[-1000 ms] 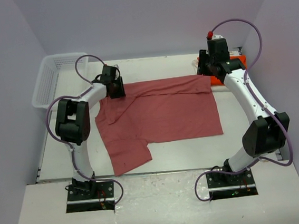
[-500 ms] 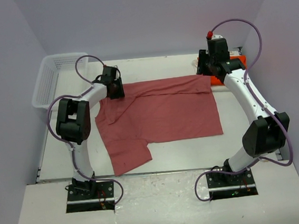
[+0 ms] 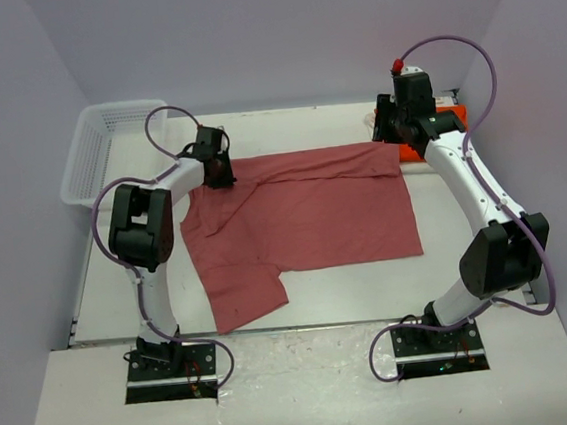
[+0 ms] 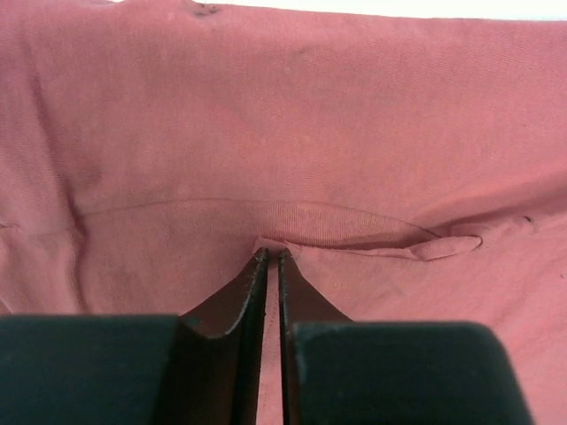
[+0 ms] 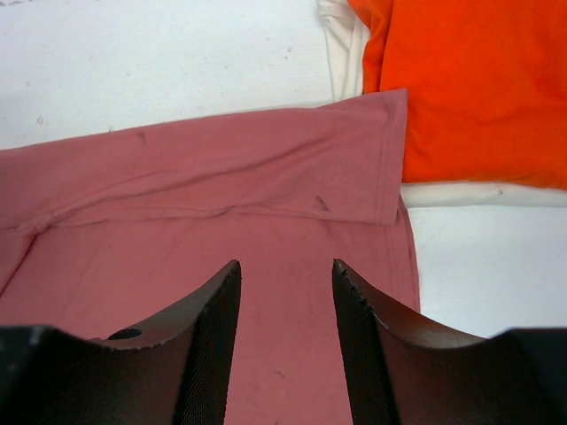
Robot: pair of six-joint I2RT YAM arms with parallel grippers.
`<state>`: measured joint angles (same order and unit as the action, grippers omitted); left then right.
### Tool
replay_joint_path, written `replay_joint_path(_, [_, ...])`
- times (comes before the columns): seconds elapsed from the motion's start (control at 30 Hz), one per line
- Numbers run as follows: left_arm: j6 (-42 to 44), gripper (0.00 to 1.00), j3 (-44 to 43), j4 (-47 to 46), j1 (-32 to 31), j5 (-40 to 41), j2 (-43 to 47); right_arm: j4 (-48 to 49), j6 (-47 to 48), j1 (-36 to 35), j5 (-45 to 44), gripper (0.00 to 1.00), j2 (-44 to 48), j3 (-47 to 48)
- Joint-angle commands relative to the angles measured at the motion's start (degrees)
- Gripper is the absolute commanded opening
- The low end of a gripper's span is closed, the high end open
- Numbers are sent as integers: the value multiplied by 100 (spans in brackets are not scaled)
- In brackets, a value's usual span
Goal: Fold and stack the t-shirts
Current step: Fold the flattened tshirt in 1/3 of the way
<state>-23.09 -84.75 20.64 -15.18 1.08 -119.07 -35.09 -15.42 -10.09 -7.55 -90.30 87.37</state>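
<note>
The dusty rose-red t-shirt (image 3: 303, 211) lies spread on the table, its far edge folded over (image 5: 266, 177). My left gripper (image 3: 221, 173) is at the shirt's far left corner. In the left wrist view its jaws (image 4: 272, 255) are shut on a small pinch of the red cloth (image 4: 283, 133). My right gripper (image 3: 400, 139) hovers open over the shirt's far right corner, with nothing between its fingers (image 5: 285, 266). The bright orange t-shirt (image 5: 478, 88) lies folded at the far right (image 3: 450, 116), on top of the white t-shirt (image 5: 341, 44).
A white mesh basket (image 3: 97, 150) stands at the far left corner of the table. Bare white table (image 3: 351, 286) shows in front of the red shirt. Purple cables loop from both arms.
The left gripper's jaws have closed onto the red cloth at the far left corner. Both arms and the shirt have otherwise stayed put.
</note>
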Motion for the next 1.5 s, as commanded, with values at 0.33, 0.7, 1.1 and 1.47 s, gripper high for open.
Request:
replay_joint_path(0.33, [33, 0, 90, -280, -90, -3, 507, 152, -66, -20, 149, 47, 215, -63])
replay_joint_path(0.7, [50, 30, -103, -192, -99, 76, 139, 204, -58, -28, 149, 47, 259, -115])
replay_joint_path(1.1, [94, 25, -182, -219, -99, 112, -240, 222, -66, -28, 202, 47, 206, -115])
replay_joint_path(1.47, [50, 13, 11, -228, -125, 190, 260, 196, -66, -37, 254, 47, 153, -71])
